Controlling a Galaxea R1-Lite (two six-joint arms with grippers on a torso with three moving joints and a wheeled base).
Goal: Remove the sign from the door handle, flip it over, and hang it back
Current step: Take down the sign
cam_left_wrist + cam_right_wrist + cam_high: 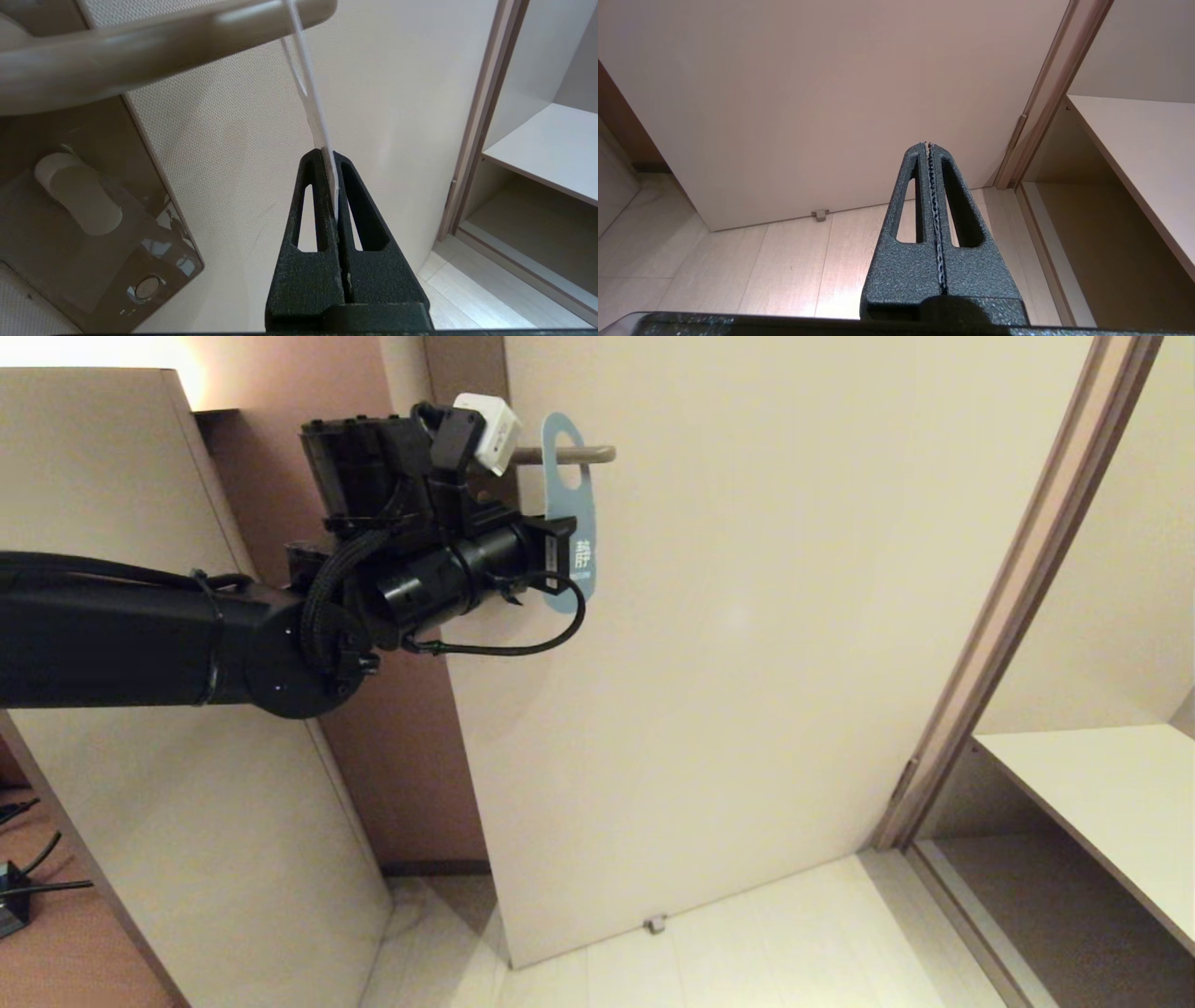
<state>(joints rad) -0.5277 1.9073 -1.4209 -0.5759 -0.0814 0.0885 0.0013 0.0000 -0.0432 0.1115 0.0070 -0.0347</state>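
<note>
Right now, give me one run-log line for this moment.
left gripper: shut on sign | sign: on door handle, blue side out | right gripper: shut, empty, parked low | step: lift-off pending

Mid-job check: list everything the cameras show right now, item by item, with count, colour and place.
sign: one, blue-grey face showing, hanging on the door handle, lower part pinched by the left hand
door handle: one, brownish-grey lever, level, high on the door
handle plate: one, matching brownish-grey, on the door below the lever
door: one, cream, standing open
door stop: one, small, grey, at the door's bottom edge
shelf: one, white, in the recess to the right
cables: a few, black, on the reddish-brown surface far left
left hand: one, black, shut on the sign
right hand: one, black, shut, empty, pointing at the door's lower part
</note>
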